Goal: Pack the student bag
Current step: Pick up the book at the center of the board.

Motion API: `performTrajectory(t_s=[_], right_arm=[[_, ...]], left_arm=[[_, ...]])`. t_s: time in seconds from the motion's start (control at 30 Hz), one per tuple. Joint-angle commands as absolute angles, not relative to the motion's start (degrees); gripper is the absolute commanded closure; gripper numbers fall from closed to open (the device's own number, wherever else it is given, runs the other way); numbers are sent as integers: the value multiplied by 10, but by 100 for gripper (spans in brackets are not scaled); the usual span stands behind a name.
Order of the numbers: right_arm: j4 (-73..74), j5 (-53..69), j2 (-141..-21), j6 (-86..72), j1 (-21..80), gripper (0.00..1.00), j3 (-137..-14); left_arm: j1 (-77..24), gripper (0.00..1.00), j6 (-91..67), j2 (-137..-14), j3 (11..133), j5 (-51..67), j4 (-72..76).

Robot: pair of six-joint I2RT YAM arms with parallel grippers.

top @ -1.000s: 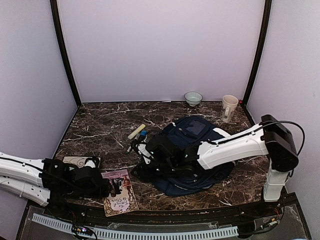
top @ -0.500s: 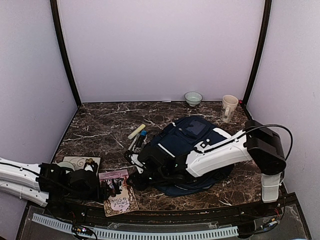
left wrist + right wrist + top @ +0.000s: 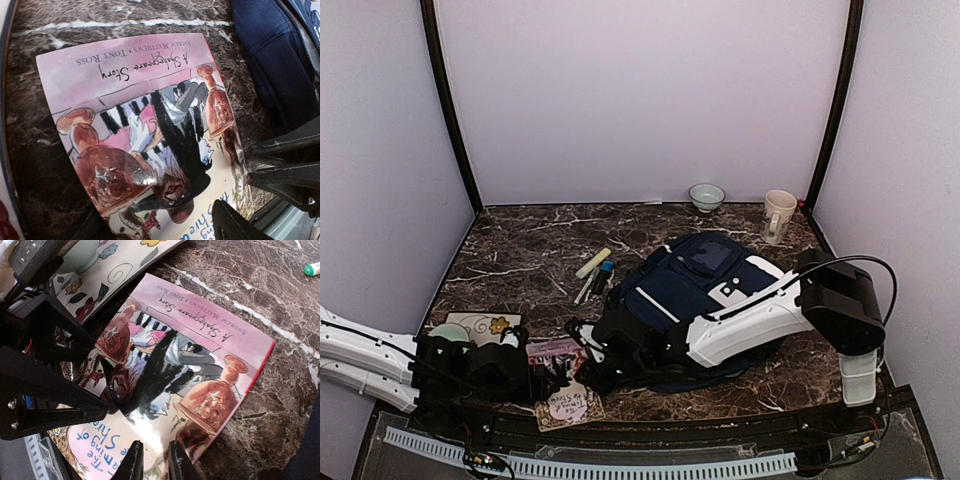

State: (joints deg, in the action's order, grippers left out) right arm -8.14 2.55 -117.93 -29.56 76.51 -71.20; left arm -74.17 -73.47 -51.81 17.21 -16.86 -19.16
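The student bag point(image 3: 705, 275) is lying flat on the right half of the worktop point(image 3: 520, 250), and the right arm is stretching across its near side. No open mouth is showing on the bag from above. A pink picture book point(image 3: 185, 355) is lying just left of the bag at the near edge, and both arms are meeting over it.

The left tool point(image 3: 536, 376) is sitting low at the book's near end with its jaws standing wide apart. Nothing is showing that they are clamping the book. The right tool point(image 3: 153, 454) is poised at the book's edge with its fingers point(image 3: 134, 460) drawn close, leaving only a narrow gap. The glossy cover is showing in that gap, but I cannot tell whether they are actually pinching it. The cover is catching the light as if it is bowing a little.

Judging from this, the step in hand is picking up the book, the first item for the bag. The next move is calling for a firm pinch on one edge, a clean lift, and a way into the bag.

Pens point(image 3: 595, 272), a flowered booklet point(image 3: 480, 324), a bowl point(image 3: 706, 196) and a mug point(image 3: 779, 214) are sitting elsewhere on the worktop.
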Motion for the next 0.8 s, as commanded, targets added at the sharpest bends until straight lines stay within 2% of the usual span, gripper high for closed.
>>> performTrajectory(t_s=[0.0, 0.5, 0.77], right_arm=[[-121, 34, -1193, -309, 772, 82, -691], [-160, 25, -1201, -330, 772, 86, -632], [-171, 21, -1205, -334, 771, 86, -622]], left_arm=[[-743, 27, -725, -531, 124, -148, -94], [-744, 41, -678, -441, 83, -194, 18], [-744, 52, -668, -462, 43, -190, 142]])
